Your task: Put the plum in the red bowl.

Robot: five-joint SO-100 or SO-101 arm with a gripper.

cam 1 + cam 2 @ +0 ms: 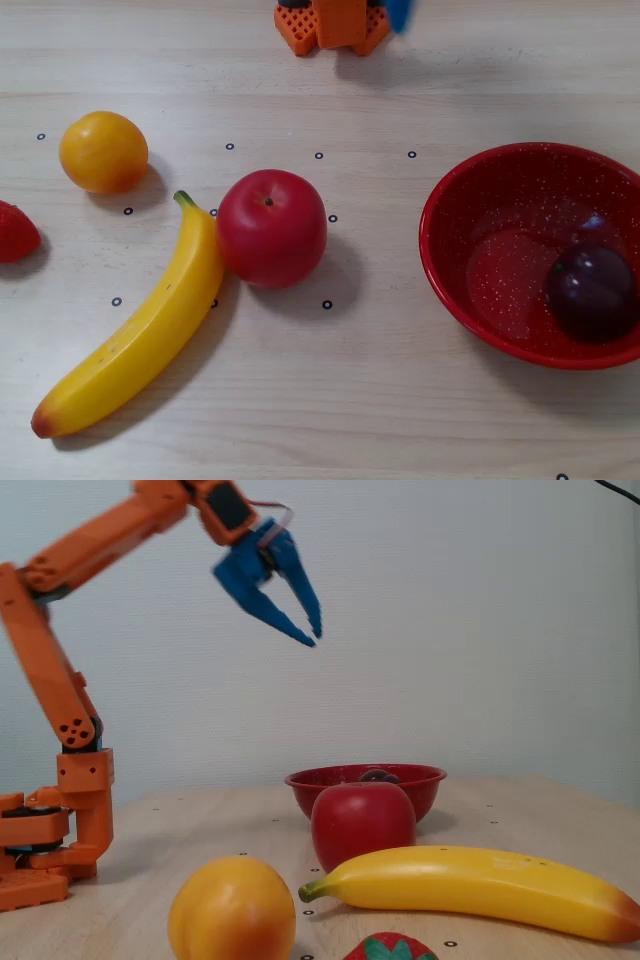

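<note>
The dark purple plum (592, 292) lies inside the red speckled bowl (480, 200) at the right of a fixed view, on the bowl's right side. In the other fixed view only the plum's top (377, 776) shows above the bowl's rim (430, 774), behind the apple. My blue gripper (311, 638) hangs high in the air on the raised orange arm (100, 540), well above the table, left of the bowl. Its fingertips nearly meet and hold nothing. A blurred blue bit of it (400, 12) shows at the top edge.
A red apple (271, 227) (362, 822) sits mid-table beside a yellow banana (140, 340) (480, 885). An orange fruit (103, 152) (232, 910) and a strawberry (15, 232) (390, 948) lie nearby. The arm's orange base (335, 25) (50, 850) stands at the table's edge.
</note>
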